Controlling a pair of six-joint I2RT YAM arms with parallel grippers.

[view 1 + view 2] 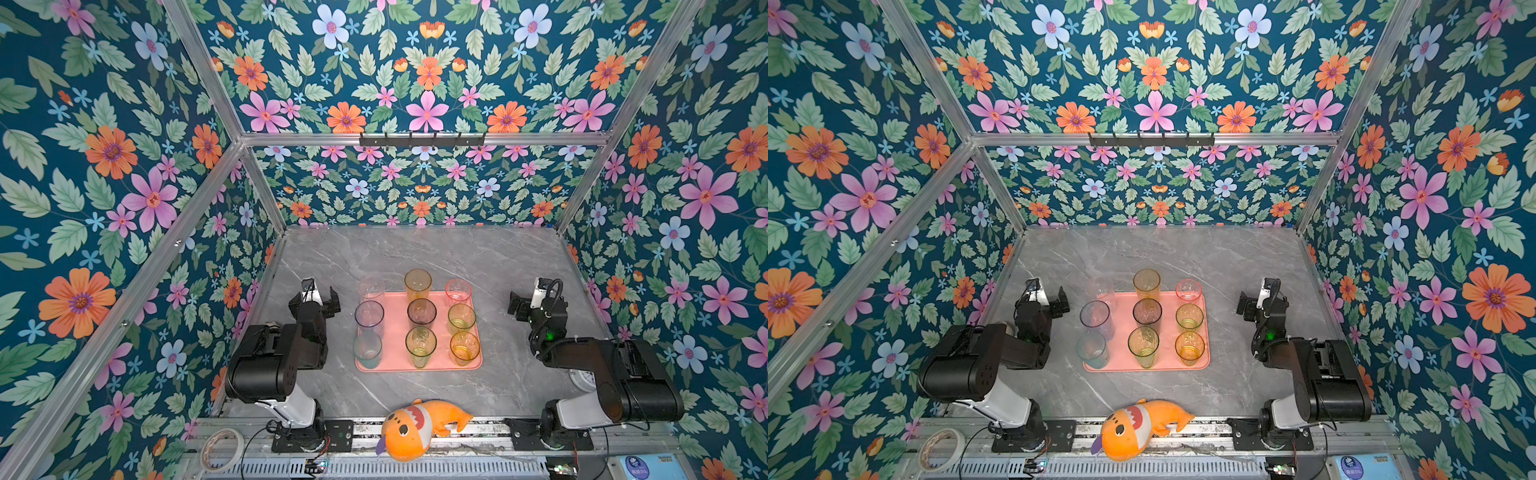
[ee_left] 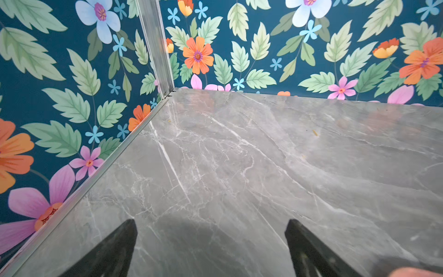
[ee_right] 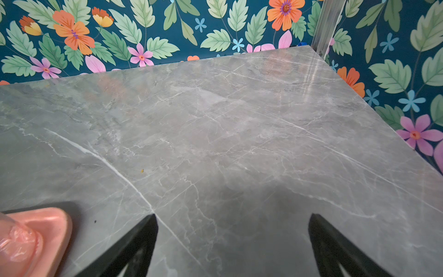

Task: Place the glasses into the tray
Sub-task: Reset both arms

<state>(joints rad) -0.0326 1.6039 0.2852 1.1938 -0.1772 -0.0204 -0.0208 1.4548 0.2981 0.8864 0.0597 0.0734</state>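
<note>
Nine glasses point(image 1: 422, 311) stand upright in three rows on the pink tray point(image 1: 395, 332), at the middle of the counter point(image 1: 415, 253). The left pincer point(image 2: 211, 224) and right pincer point(image 3: 232, 215) flank the tray, apart from it, jaws spread wide and empty. An orange plush point(image 1: 415, 428) lies on the front rail.

glossy translucent plastic glasses point(image 1: 421, 347) on a smooth salmon tray point(image 1: 395, 328) (polished marble-look table point(image 1: 498, 257)).
</note>
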